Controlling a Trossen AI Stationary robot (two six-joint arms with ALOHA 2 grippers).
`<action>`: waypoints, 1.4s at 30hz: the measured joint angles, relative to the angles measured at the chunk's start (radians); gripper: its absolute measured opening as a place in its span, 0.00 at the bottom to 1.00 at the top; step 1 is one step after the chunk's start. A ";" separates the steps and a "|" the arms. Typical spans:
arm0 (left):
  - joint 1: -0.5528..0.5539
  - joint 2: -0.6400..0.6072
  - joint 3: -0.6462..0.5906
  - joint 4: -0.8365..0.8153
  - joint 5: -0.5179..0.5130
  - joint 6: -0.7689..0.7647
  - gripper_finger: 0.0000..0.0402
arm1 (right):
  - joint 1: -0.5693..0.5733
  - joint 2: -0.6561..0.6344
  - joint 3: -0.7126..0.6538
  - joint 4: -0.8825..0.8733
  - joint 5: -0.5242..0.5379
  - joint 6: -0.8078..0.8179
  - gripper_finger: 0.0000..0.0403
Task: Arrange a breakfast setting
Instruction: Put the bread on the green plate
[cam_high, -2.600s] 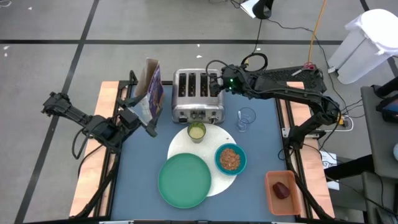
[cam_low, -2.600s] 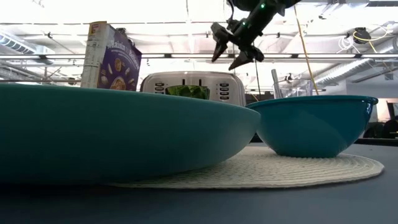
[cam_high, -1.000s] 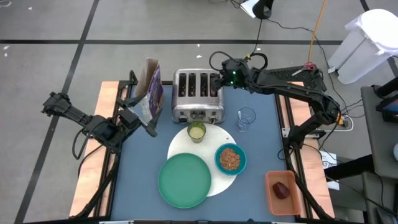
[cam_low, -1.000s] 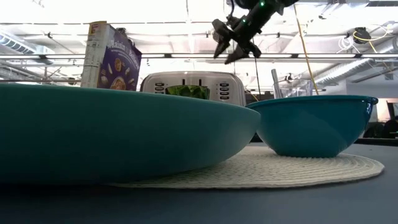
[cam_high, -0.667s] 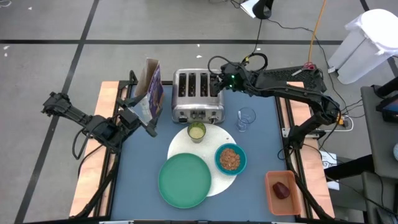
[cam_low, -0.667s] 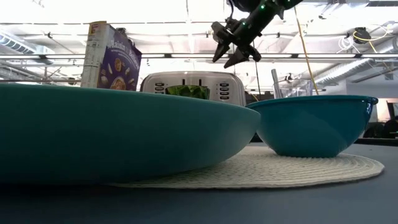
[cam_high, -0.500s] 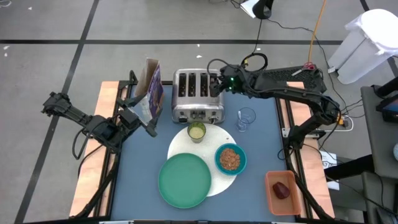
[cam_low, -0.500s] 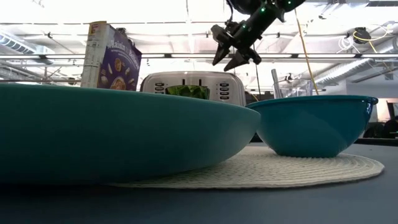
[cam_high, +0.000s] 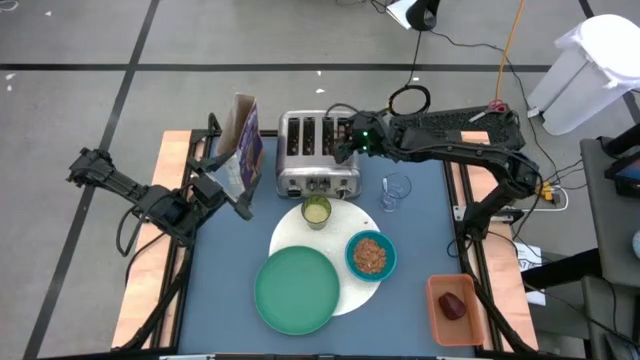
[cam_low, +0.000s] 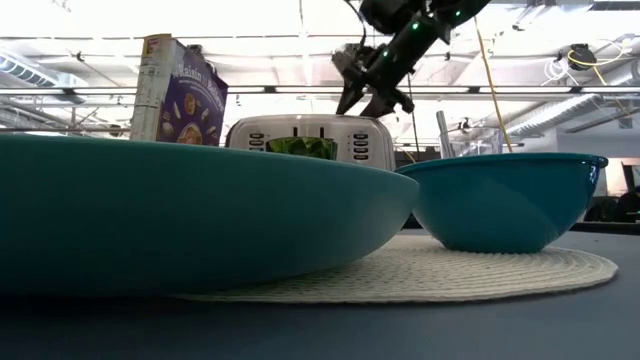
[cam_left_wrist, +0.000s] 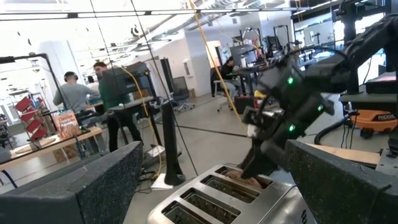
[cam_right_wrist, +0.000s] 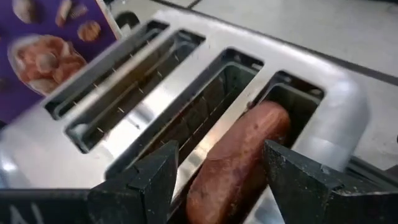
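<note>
Pastry: Because it stood upright in the outer slot of the toaster (cam_right_wrist: 155, 124), the brown ring pastry (cam_right_wrist: 239, 158) could only be reached from above.
Right gripper: the right gripper (cam_right_wrist: 217, 177) hung over that slot, fingers parted either side of the pastry, not yet clenched on it.
Setting: green plate (cam_high: 297, 290) and teal bowl (cam_high: 370, 255) waited on the white disc (cam_high: 352, 290), likely the pastry's destination.
Left gripper: the left gripper (cam_high: 228, 190) sat released beside the cereal box (cam_high: 243, 150), on the worktop's (cam_high: 410, 290) left.

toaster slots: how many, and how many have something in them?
4 slots in the silver toaster. One is filled: the end slot nearest the right arm holds the brown pastry, with the right gripper open astride it. The other three look empty, though their depths are partly hidden.
</note>
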 joint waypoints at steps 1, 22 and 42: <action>0.000 0.000 0.000 0.000 0.000 0.000 0.98 | 0.001 0.013 0.000 0.007 0.000 0.000 0.56; 0.000 0.000 0.000 0.000 0.000 0.000 0.98 | -0.001 0.032 0.000 -0.017 0.084 0.006 0.49; 0.000 0.000 0.000 0.000 0.000 0.000 0.98 | -0.001 0.032 0.000 0.019 0.081 0.001 0.17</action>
